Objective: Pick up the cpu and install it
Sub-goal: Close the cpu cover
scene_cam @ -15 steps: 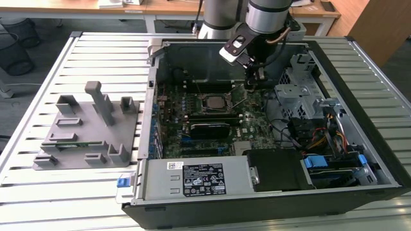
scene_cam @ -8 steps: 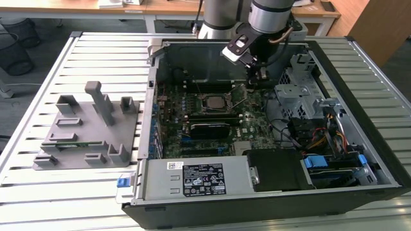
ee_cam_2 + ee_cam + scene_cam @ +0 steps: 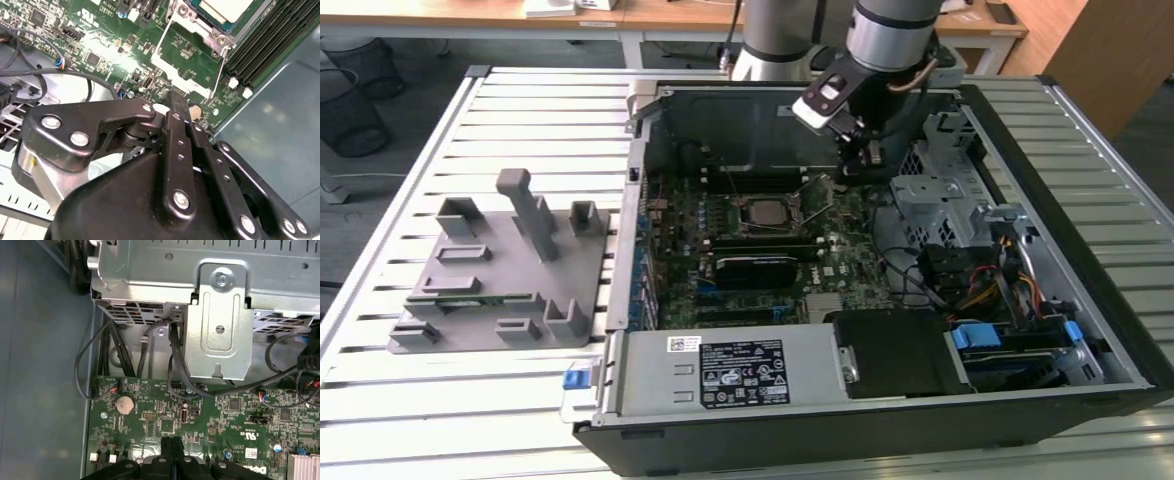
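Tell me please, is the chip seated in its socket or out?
In: the chip lies flat inside the socket on the board.

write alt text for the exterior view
A robot arm's shut gripper hangs inside an open computer case, over the motherboard, toward the exterior view's right of the socketed cpu. A grey fixture stands on the slatted table beside the case.
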Controlling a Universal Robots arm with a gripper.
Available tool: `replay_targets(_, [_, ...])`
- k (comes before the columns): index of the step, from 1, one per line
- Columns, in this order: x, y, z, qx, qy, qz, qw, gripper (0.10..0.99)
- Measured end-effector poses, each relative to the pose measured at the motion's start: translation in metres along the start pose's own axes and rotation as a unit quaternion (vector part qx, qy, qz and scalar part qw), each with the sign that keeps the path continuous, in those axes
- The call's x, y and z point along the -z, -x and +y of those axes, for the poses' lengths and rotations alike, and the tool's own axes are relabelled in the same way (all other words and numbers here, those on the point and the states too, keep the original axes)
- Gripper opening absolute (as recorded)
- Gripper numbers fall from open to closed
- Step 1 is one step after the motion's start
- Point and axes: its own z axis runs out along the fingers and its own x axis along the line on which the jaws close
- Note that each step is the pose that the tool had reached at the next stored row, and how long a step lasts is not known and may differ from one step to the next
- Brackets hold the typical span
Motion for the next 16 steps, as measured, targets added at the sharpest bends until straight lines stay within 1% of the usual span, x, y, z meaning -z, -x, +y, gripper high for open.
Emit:
replay_targets(9, [-0.0099, -0.0018, 0.0017, 0.013, -0.0005, 0.0003, 0.9999, 0.114])
replay_targets(13, [-0.0159, -0.002, 0.0021, 0.014, -0.002, 0.0004, 0.9999, 0.114])
replay_targets(16, [-0.0172, -0.0021, 0.0019, 0.014, -0.0032, 0.0006, 0.9999, 0.114])
